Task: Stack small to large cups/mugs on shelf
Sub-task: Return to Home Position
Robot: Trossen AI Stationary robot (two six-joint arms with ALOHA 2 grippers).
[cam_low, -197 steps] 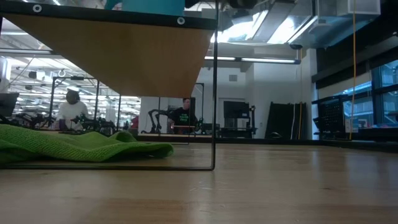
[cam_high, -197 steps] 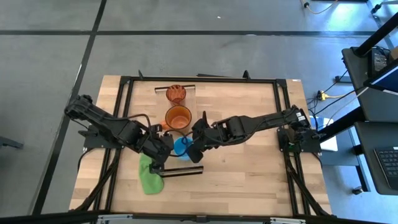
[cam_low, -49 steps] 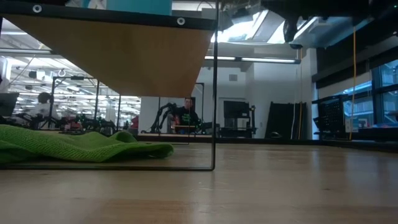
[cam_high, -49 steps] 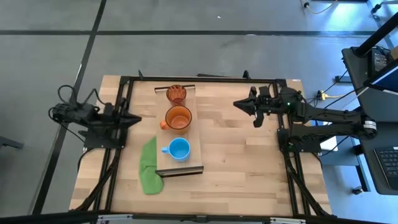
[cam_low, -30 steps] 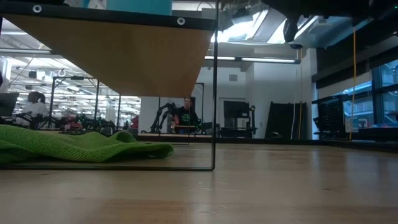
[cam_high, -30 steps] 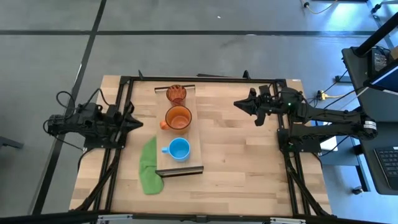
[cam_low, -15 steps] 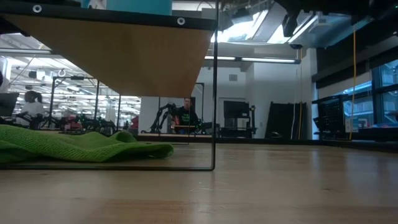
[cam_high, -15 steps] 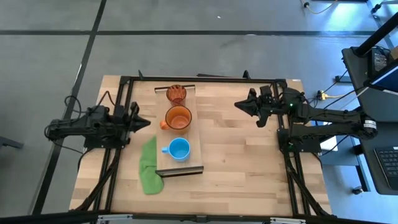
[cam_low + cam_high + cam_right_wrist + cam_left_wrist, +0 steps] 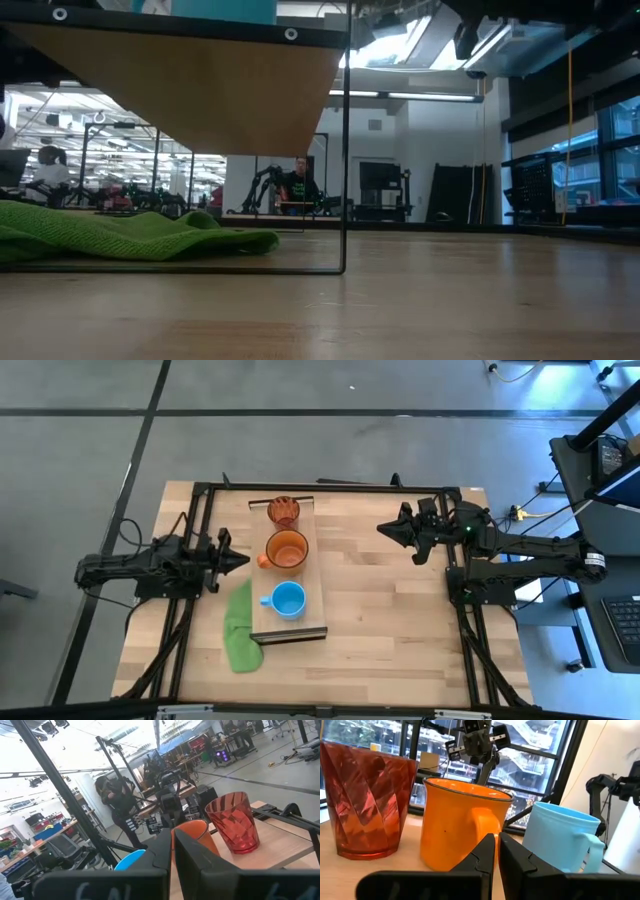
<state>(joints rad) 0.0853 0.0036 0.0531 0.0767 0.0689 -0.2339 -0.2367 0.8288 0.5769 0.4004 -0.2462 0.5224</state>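
Note:
Three cups stand upright in a row on the light-wood shelf (image 9: 310,575). The red tumbler (image 9: 284,511) is at the far end, the orange mug (image 9: 287,549) is in the middle, and the light blue mug (image 9: 288,599) is nearer. All three also show in the left wrist view: tumbler (image 9: 367,805), orange mug (image 9: 460,827), blue mug (image 9: 560,837). My left gripper (image 9: 243,560) is shut and empty, left of the shelf, pointing at the orange mug. My right gripper (image 9: 382,528) is shut and empty, right of the shelf, raised.
A green cloth (image 9: 238,625) lies on the table against the shelf's left side, under its near part (image 9: 120,235). A black metal frame (image 9: 325,488) runs around the table. People show in the room beyond the table (image 9: 117,800).
My left gripper has moved toward the table's far edge, from beside the blue mug to close beside the orange mug's handle side. The cups have stayed in place.

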